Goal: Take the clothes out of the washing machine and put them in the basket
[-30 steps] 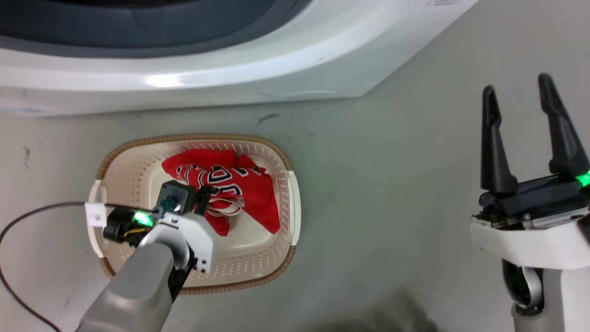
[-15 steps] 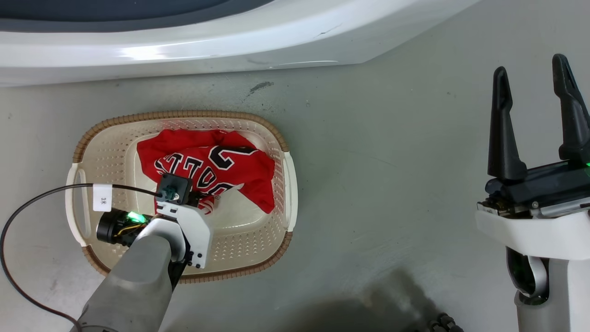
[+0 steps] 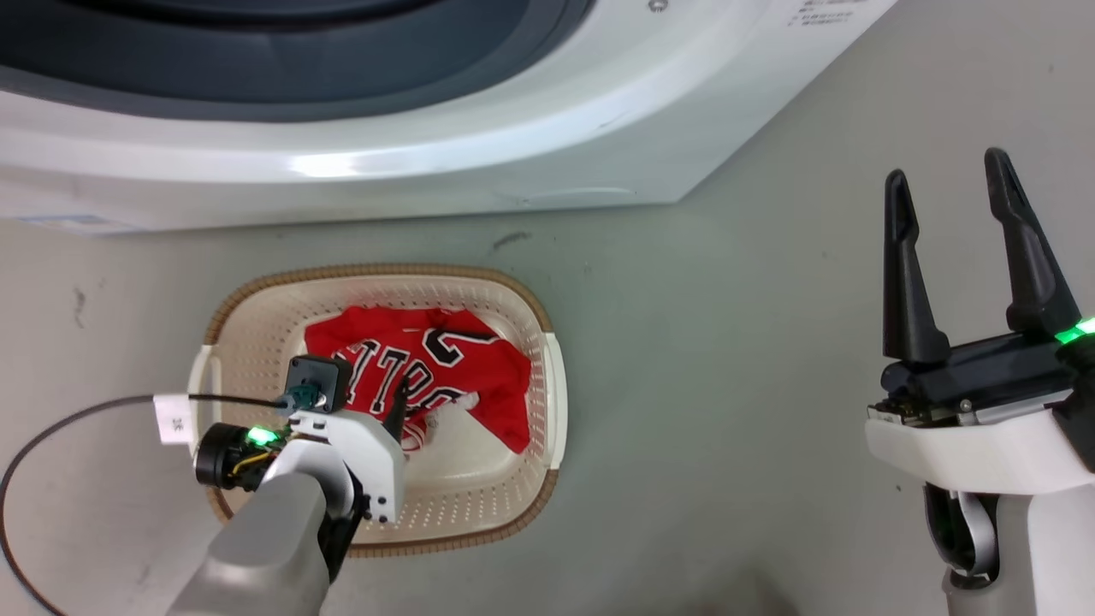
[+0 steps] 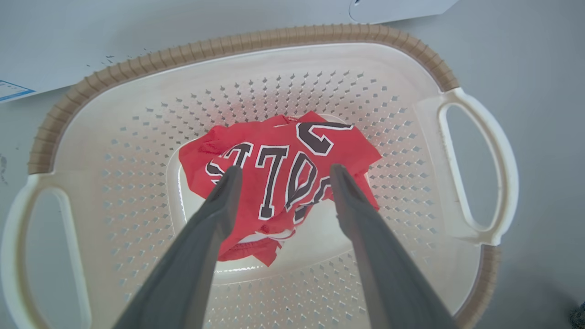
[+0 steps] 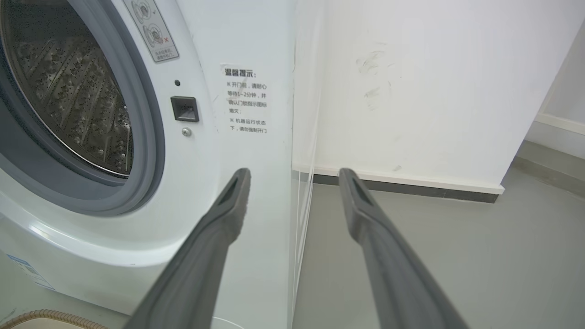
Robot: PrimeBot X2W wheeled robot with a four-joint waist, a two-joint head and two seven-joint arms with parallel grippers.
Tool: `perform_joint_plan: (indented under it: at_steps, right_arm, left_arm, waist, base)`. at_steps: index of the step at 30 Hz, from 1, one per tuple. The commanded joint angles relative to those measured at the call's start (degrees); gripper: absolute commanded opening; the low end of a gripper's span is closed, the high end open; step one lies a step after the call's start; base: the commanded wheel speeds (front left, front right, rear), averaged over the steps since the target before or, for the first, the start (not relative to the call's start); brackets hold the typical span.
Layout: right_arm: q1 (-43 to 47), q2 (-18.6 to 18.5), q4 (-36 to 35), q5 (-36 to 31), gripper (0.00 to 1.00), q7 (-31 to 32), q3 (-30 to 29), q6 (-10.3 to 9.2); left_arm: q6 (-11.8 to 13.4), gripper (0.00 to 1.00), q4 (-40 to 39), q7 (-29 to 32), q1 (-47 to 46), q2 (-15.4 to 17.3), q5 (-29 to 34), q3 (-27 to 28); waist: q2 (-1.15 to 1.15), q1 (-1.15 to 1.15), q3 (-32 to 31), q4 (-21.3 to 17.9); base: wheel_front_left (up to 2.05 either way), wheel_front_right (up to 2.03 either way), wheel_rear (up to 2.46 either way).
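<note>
The left end effector hangs over the basket, fingers spread, gripping nothing. The right end effector, also spread and empty, is well to the right above the floor. The white washing machine stands just behind the cream basket. The red jersey lies crumpled on the basket's bottom.

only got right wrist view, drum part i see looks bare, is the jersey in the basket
Observer: Yes, the red jersey lies crumpled on the bottom of the basket.
Operator: left gripper holding it
Observer: No, the left gripper is open over the jersey, pinching none of it.
Operator: where does the basket sit
Observer: On the grey floor, just in front of the washing machine, on the robot's left side.
</note>
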Motion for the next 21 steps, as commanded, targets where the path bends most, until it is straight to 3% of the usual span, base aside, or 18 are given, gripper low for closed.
perform_joint_plan:
  at_steps: [1, 10, 21]
  right_arm:
    - [1.12, 0.05, 0.29, -0.01, 1.00, -0.12, -0.21, -0.06]
    - [4.74, 0.06, 1.65, 0.23, 1.00, -0.12, 0.37, -0.06]
    - [9.25, 0.06, 2.71, 0.76, 1.00, -0.12, 1.43, -0.06]
  left_arm:
    - [0.55, 1.00, -2.95, -0.17, 2.88, 0.55, 0.41, 1.31]
    - [3.85, 1.00, -20.73, -0.20, 14.12, 1.59, 4.60, 10.70]
    - [4.55, 1.00, -37.23, -0.21, 25.70, -1.63, 11.26, 21.47]
  waist:
    - [0.00, 0.00, -3.55, 1.32]
    - [0.00, 0.00, -10.66, 3.04]
    - [0.00, 0.00, -18.55, 4.38]
  base:
    - [0.00, 0.00, 0.00]
    - [0.00, 0.00, 0.00]
    - [0.00, 0.00, 0.00]
